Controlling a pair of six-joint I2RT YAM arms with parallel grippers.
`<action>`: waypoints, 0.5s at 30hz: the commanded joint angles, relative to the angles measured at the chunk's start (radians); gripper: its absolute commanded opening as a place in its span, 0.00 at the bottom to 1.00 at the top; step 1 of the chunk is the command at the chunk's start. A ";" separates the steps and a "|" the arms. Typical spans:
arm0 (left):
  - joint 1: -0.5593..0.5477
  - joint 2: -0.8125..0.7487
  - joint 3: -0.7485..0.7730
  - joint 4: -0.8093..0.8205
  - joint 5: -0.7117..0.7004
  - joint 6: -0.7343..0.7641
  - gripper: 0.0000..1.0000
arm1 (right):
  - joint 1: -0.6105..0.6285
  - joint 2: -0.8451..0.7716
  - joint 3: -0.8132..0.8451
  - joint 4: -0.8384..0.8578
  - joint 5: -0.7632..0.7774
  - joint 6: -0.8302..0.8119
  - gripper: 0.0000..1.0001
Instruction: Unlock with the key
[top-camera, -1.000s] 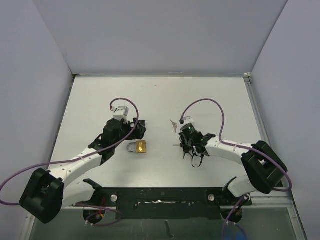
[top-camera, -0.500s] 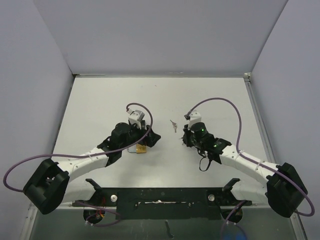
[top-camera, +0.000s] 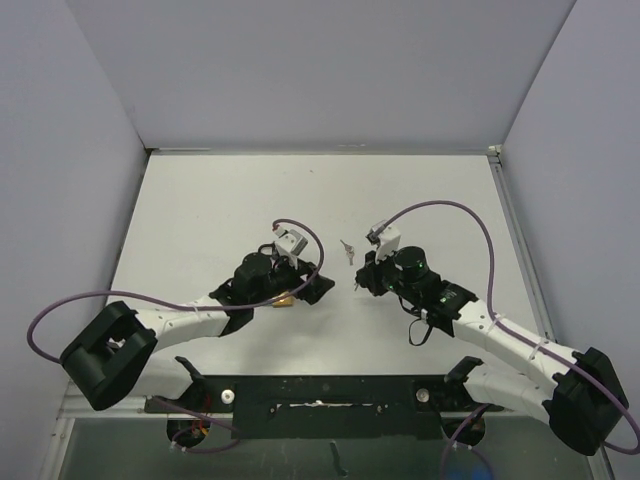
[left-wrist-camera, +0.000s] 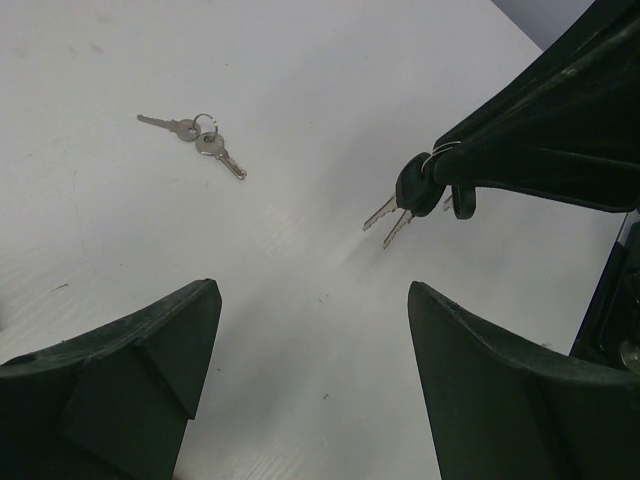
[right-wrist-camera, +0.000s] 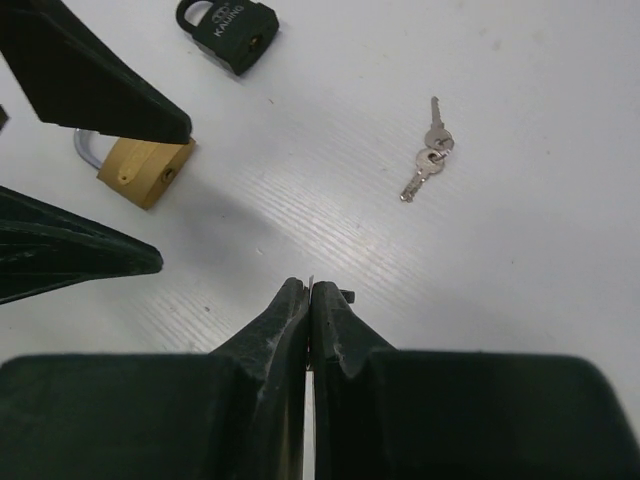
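Note:
A brass padlock (right-wrist-camera: 140, 170) lies on the white table, and in the right wrist view it sits between the spread fingers (right-wrist-camera: 95, 85) of my left gripper. In the top view only its edge (top-camera: 283, 298) shows under the left gripper (top-camera: 312, 286). The left gripper (left-wrist-camera: 310, 300) is open and empty. My right gripper (right-wrist-camera: 311, 290) is shut on the ring end of some keys. In the left wrist view its tip holds black-headed keys (left-wrist-camera: 412, 192) well above the table. It sits to the right of the left gripper (top-camera: 361, 282).
A black padlock (right-wrist-camera: 235, 35) lies beyond the brass one. A loose pair of silver keys on a ring (top-camera: 347, 250) lies on the table behind both grippers, also seen in the left wrist view (left-wrist-camera: 200, 138) and the right wrist view (right-wrist-camera: 428, 155).
My left gripper has moved right, over the brass padlock, which is now mostly covered. My right arm has stretched out and its gripper has shifted a little left with the key.

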 joint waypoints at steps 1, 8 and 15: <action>-0.011 0.047 -0.017 0.196 0.065 0.055 0.74 | 0.000 -0.029 0.013 0.087 -0.119 -0.056 0.00; -0.020 0.139 -0.020 0.313 0.121 0.073 0.72 | 0.000 -0.020 0.029 0.093 -0.153 -0.060 0.00; -0.039 0.181 -0.033 0.400 0.135 0.068 0.68 | -0.001 -0.012 0.045 0.077 -0.026 0.047 0.00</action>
